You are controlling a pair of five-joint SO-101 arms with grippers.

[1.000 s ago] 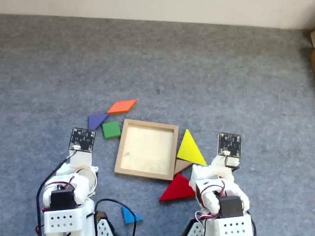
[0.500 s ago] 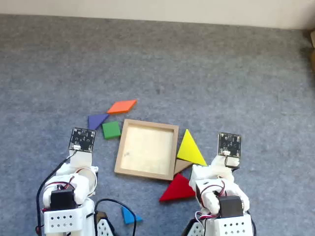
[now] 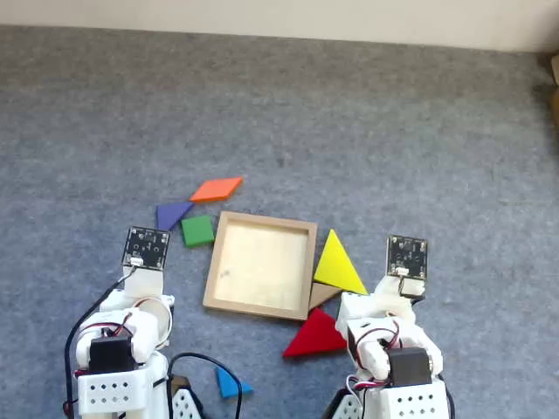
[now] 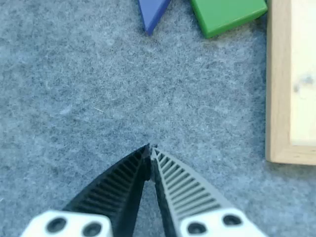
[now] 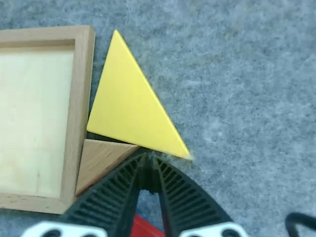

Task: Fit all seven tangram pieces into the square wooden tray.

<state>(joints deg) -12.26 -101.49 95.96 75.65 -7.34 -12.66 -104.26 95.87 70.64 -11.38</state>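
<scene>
Carpet (image 3: 367, 131) holds tray (image 3: 213, 262); wrist views: left tool (image 4: 150, 148), right tool (image 5: 147, 158) closed.

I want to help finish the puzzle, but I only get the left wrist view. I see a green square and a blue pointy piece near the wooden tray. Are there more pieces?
Observer: Yes. A flat orange parallelogram lies on the grey carpet just beyond the flat green square and flat blue triangle, farther from your left claw.
Operator: What's on the tray's other side?
Observer: A flat yellow triangle lies right beside the square wooden tray, on the side opposite those pieces.
Operator: Is anything inside the tray yet?
Observer: No. Its whole pale floor is bare.
</scene>
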